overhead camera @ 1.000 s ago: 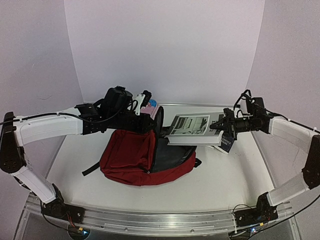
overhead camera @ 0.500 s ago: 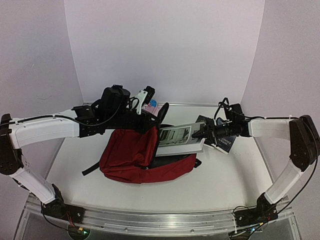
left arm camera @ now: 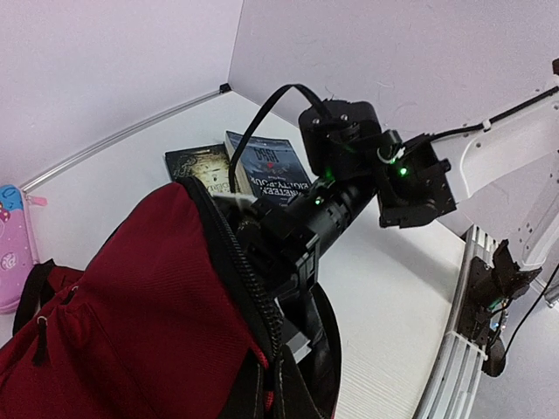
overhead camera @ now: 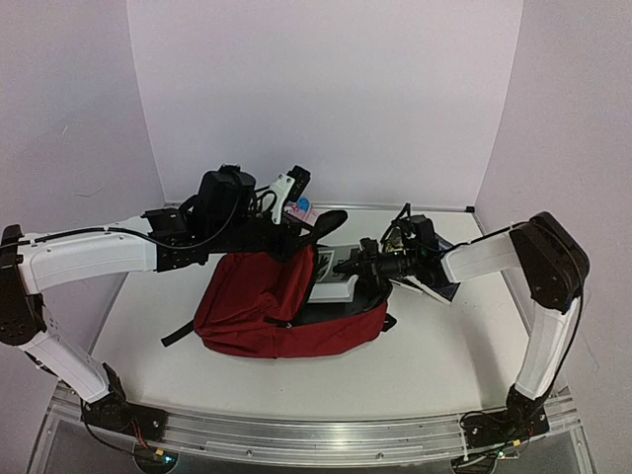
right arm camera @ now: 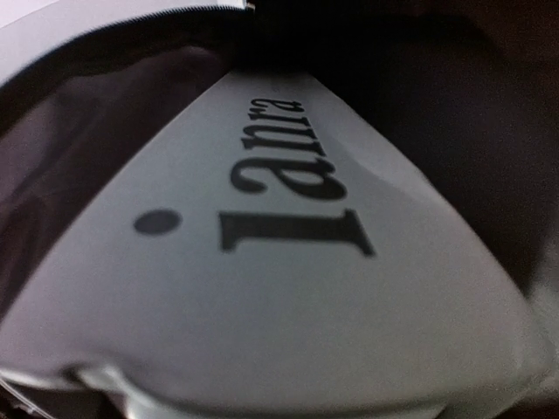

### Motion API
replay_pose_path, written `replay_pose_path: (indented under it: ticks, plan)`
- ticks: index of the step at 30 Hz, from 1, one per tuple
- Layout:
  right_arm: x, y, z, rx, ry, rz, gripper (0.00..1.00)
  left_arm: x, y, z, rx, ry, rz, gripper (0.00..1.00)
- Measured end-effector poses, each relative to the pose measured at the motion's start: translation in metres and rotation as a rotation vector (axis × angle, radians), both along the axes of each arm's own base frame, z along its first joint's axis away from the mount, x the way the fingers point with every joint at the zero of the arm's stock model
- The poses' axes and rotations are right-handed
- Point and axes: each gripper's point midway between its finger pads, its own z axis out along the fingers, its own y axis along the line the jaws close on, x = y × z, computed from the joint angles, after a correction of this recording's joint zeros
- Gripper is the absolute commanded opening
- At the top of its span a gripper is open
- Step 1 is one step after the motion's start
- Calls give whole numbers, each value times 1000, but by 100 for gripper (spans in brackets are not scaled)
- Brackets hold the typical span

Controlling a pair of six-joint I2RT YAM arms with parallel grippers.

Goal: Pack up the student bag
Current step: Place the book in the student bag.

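Observation:
The student bag (overhead camera: 252, 306), dark red with a black zip edge, lies in the middle of the table with its opening facing right. It also shows in the left wrist view (left arm camera: 122, 314). My left gripper (overhead camera: 299, 237) is shut on the bag's upper opening edge and holds it lifted. My right gripper (overhead camera: 357, 269) is shut on a white book (overhead camera: 329, 279) and reaches into the opening. It shows at the bag's mouth in the left wrist view (left arm camera: 293, 240). In the right wrist view the book's cover (right arm camera: 279, 288) with black lettering fills the frame, with grey lining (right arm camera: 70, 122) around it.
A pink pencil case (overhead camera: 299, 209) lies behind the bag, also at the left edge of the left wrist view (left arm camera: 9, 249). Two dark books (left arm camera: 271, 161) (left arm camera: 199, 166) lie on the table right of the bag, partly under my right arm (overhead camera: 446, 290).
My right gripper has moved left with the white book, from over the table into the bag's opening. My left gripper has kept hold of the bag's edge and lifted it slightly.

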Motion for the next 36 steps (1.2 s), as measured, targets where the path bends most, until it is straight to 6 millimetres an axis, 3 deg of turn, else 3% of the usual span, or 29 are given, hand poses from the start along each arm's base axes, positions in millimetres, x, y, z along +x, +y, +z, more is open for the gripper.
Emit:
replay_pose_path:
  ticks: [5,14,18,27,33,36]
  plan:
    - [-5,33,-6,38,0,28,0,3,-1,6,-22,-17,9,0]
    - [-5,81,-32,45,-21,55,13,8,10,4,-82,38,54,0]
    - [-3,91,-36,48,-41,50,30,14,17,-2,-120,84,85,0]
    - [6,92,-48,19,-63,22,72,24,50,-21,-207,201,232,0]
    - [7,73,-54,-75,-94,7,97,22,105,-20,-305,223,454,0]
    - [9,62,-40,-126,-131,-5,98,22,130,-21,-355,231,556,0]
